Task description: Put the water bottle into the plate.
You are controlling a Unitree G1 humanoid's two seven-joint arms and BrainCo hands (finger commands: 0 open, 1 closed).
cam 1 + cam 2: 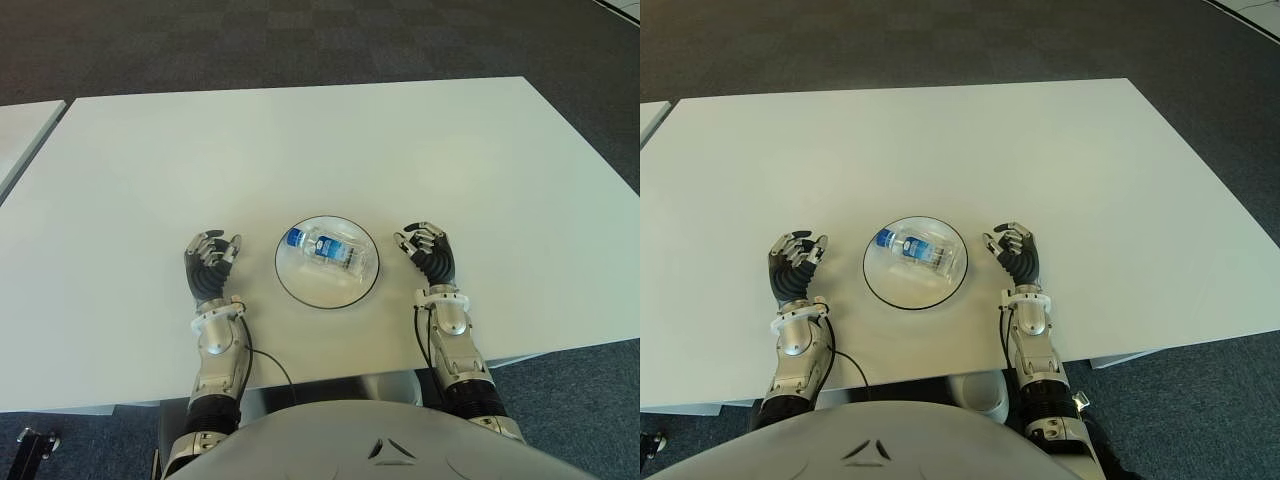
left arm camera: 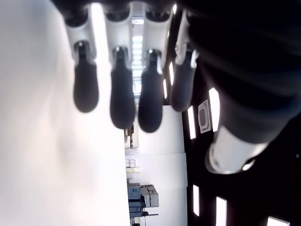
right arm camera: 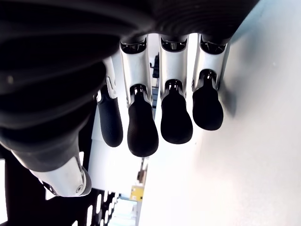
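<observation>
White table (image 1: 330, 140) ran under everything, with dark carpet beyond its far edge. Plate taken as the landmark for all notes.

Nearest to me, my left hand (image 1: 210, 266) showed just to the plate's left, and my right hand (image 1: 430, 252) just to its right, both apart from the rim. Each wrist view showed four dark fingertips loosely curled with nothing between them and the thumb: left fingers (image 2: 123, 101) empty, right fingers (image 3: 141, 127) empty. Whether either hand touched the tabletop, I could not tell.

Between the two hands sat the plate (image 1: 290, 281), round, white, dark-rimmed. The water bottle (image 1: 325, 249) lay on its side inside it, blue cap toward the far left, wholly within the rim.

Judgement: placement looked complete. The step in hand was a clean retreat. To do it well, I judged both hands should stay slack and clear of the rim, so nothing nudged the plate; a bottle lying flat could roll.
</observation>
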